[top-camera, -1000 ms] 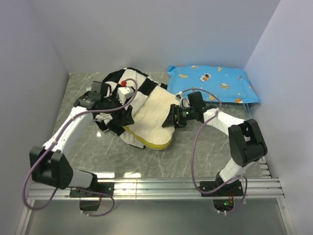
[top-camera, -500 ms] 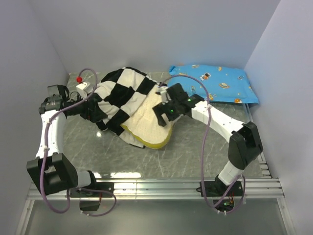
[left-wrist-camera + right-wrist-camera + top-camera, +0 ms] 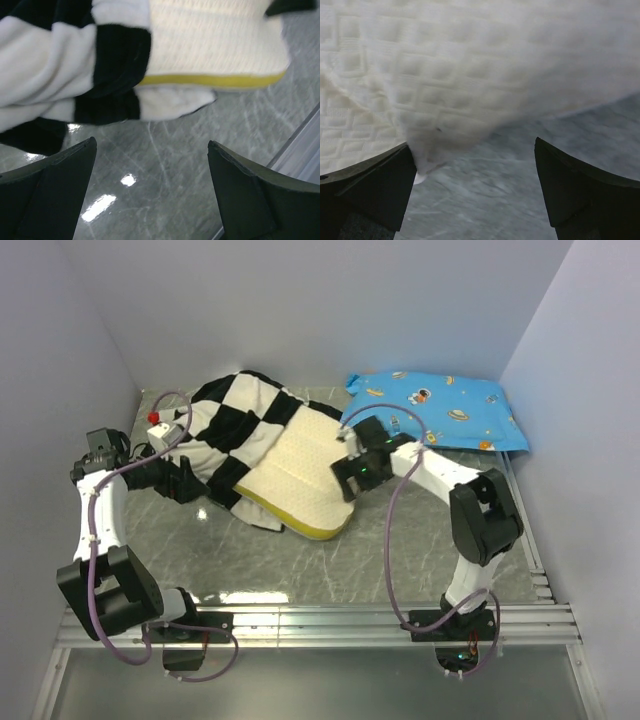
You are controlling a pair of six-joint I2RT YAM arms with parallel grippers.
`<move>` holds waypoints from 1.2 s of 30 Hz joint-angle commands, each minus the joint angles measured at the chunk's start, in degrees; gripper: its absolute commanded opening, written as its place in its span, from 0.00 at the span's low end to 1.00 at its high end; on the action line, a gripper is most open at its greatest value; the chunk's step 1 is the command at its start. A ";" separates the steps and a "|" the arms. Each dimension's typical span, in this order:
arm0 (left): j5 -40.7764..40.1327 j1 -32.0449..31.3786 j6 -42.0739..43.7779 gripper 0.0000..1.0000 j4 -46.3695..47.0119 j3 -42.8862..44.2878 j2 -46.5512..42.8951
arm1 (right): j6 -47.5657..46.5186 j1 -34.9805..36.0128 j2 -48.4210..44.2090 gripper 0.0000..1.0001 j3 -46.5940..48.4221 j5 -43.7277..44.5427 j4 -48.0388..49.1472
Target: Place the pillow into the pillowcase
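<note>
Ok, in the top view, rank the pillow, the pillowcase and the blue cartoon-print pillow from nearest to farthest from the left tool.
1. pillowcase: bunched right beside the left tool, on the left.
2. pillow: centre, its far-left part covered by the pillowcase.
3. blue cartoon-print pillow: back right, by the wall.

L fingers (image 3: 55, 190) opened, backed off from pillowcase toward 9 o'clock. R fingers (image 3: 365, 185) opened, now at pillow's (image 3: 300, 480) 3 o'clock edge.
</note>
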 commanded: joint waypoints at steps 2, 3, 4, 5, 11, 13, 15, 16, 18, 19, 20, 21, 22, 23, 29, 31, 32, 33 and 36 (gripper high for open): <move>-2.42 -0.09 11.99 0.99 -2.22 -2.64 -2.25 | -5.41 -7.25 -8.61 1.00 1.29 -2.26 -3.00; -3.03 -0.17 14.01 0.99 -2.66 -3.07 -2.34 | -6.03 -6.73 -9.50 1.00 1.82 -2.70 -3.18; -4.52 -0.35 17.07 0.99 -2.67 -4.21 -2.60 | -6.21 -5.77 -9.94 1.00 2.79 -3.84 -3.62; -5.14 -0.44 19.02 0.99 -2.93 -4.74 -2.86 | -6.30 -3.76 -10.47 1.00 4.71 -3.85 -3.54; -5.86 -0.09 28.62 0.98 -4.86 -8.26 -4.79 | -5.07 5.83 -6.97 1.00 11.31 0.55 -2.22; -4.19 0.26 29.84 0.99 -5.39 -10.80 -6.81 | -4.19 10.83 -5.30 1.00 12.20 0.98 -1.08; -2.17 0.26 28.80 0.99 -3.65 -12.65 -9.27 | -3.06 13.65 -1.96 1.00 14.30 2.04 0.15; -1.73 0.35 25.66 0.99 -2.42 -14.05 -9.89 | -2.52 15.84 -0.56 1.00 15.35 1.69 0.42; -0.24 1.05 23.62 0.99 -1.09 -14.94 -10.95 | -1.73 17.52 4.45 1.00 18.87 2.21 1.12; 0.21 1.49 23.96 0.99 -2.30 -14.94 -10.95 | -1.21 18.23 6.29 1.00 20.01 1.95 1.47; 0.30 2.19 24.66 0.99 -3.19 -14.86 -10.95 | -0.68 18.49 10.14 1.00 22.37 1.25 1.65; 0.30 2.37 25.88 0.99 -4.15 -14.86 -10.95 | 0.46 18.50 12.27 1.00 23.88 -1.01 1.39; -0.22 2.63 29.20 0.99 -6.16 -14.86 -10.95 | 1.17 18.50 14.29 1.00 25.46 -2.26 0.08; -1.01 2.81 31.06 0.99 -6.44 -15.12 -11.21 | 1.70 18.58 17.62 1.00 28.17 -3.57 -0.71; -13.66 -1.91 45.65 0.94 -0.41 -21.09 -12.97 | 3.55 17.27 22.65 1.00 27.50 -15.09 0.60; -15.43 -4.03 48.64 0.93 3.99 -24.76 -13.94 | 3.11 16.57 24.14 0.91 28.19 -18.07 -0.72; -16.82 -6.91 50.22 0.93 6.62 -25.75 -14.20 | 3.02 15.95 25.28 0.81 28.81 -18.78 -0.98; -17.53 -8.86 51.55 0.92 8.39 -26.54 -14.12 | 3.19 14.73 25.73 0.54 29.25 -19.40 -1.51; -19.03 -17.03 51.65 0.90 17.06 -29.09 -12.89 | 4.33 11.57 25.83 0.00 31.10 -23.96 -3.00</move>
